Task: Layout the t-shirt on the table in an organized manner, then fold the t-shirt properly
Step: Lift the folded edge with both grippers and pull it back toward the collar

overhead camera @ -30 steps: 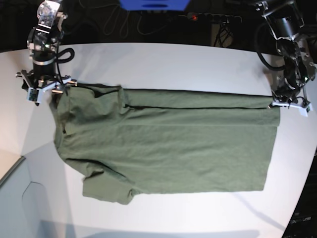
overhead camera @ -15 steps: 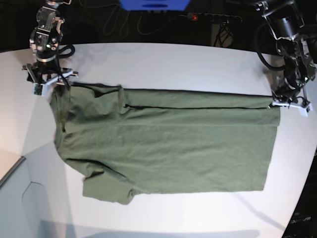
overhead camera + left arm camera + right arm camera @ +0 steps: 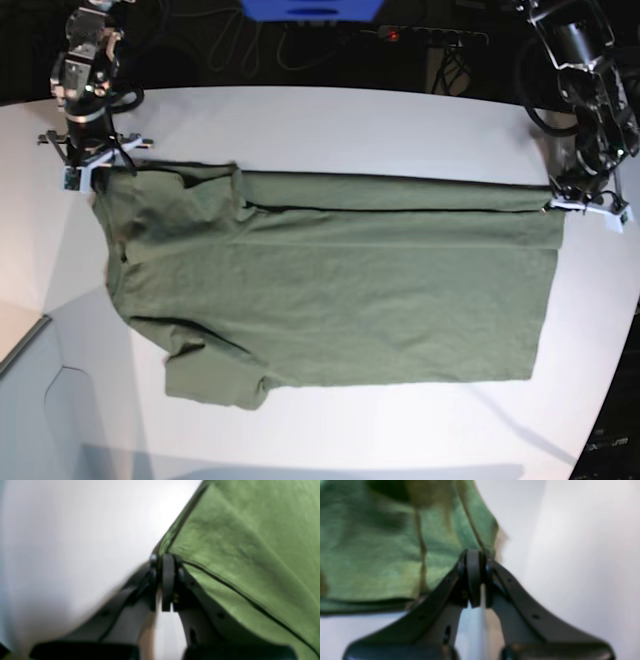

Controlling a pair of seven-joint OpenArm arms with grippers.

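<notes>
The olive-green t-shirt (image 3: 330, 290) lies spread across the white table (image 3: 350, 120), collar end to the left and hem to the right, with a narrow strip folded over along its far edge. My right gripper (image 3: 98, 168) is at the shirt's far left corner, and in the right wrist view this gripper (image 3: 475, 555) is shut on the cloth edge (image 3: 382, 555). At the far right corner of the hem, my left gripper (image 3: 562, 203) is shut on the fabric (image 3: 250, 542), its jaws (image 3: 166, 560) pressed together over the corner.
A blue object (image 3: 310, 8), cables and a power strip (image 3: 430, 35) lie beyond the table's far edge. The table's curved edge runs down the left (image 3: 60, 340) and the right (image 3: 615, 330). Bare white tabletop (image 3: 62, 542) surrounds the shirt.
My right gripper has gone from open to shut on the shirt's far left corner. The left gripper has kept its hold.
</notes>
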